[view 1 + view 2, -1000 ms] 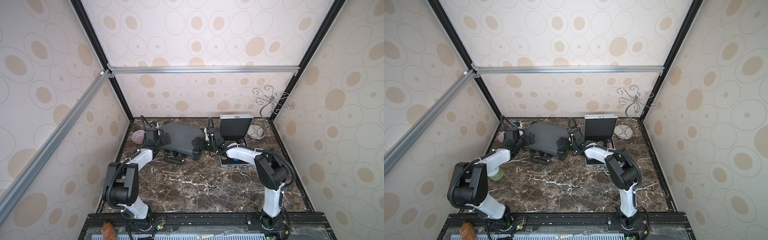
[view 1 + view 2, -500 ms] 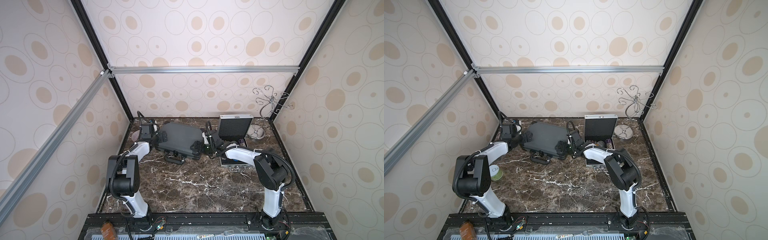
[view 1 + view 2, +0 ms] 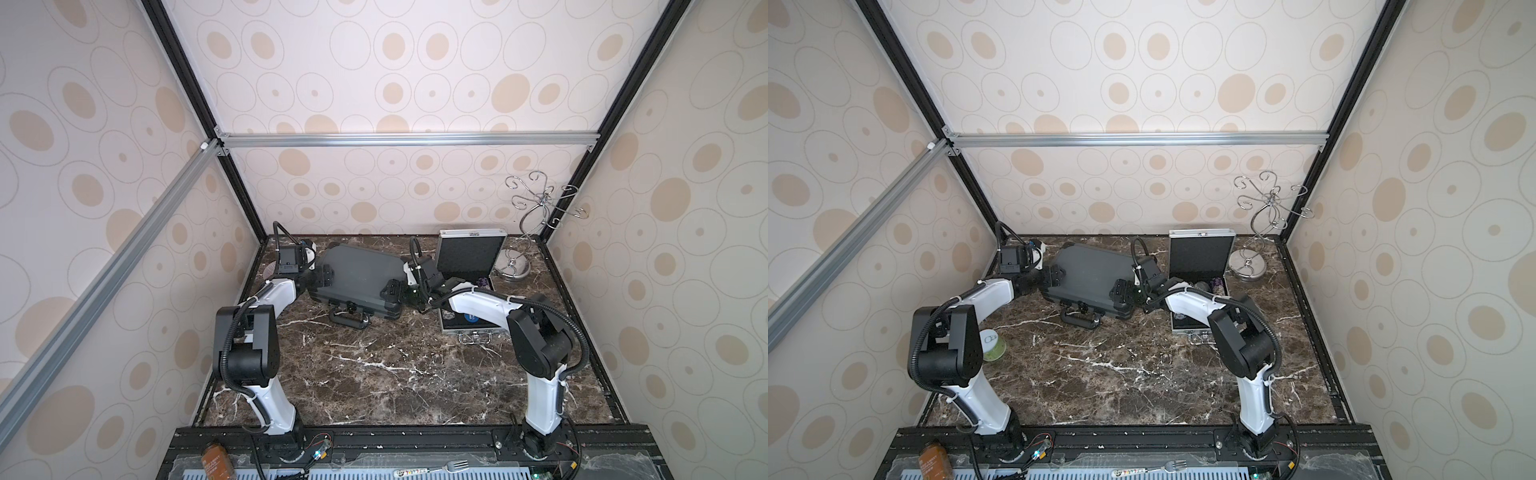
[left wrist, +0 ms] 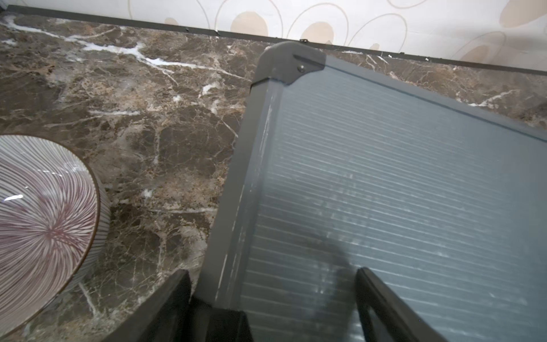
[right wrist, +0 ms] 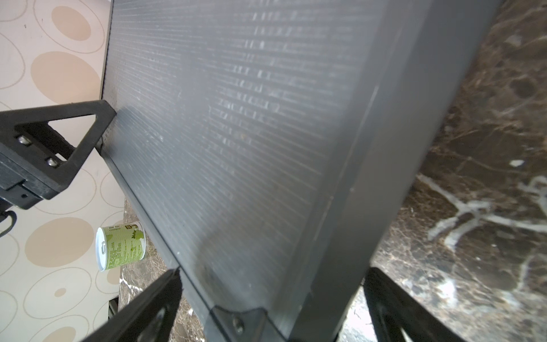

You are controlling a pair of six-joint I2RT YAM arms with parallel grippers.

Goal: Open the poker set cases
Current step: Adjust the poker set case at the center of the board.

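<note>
Now left fingers [image 4: 168, 308] sit nearer grey case's left edge.

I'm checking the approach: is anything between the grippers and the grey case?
Nothing visible. The left gripper and right gripper each straddle a corner of the grey case, jaws open, nothing in between.

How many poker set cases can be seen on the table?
2. The dark grey case lies near the back middle. The silver case lies open beside it, partly behind the right arm. No other shows.
</note>
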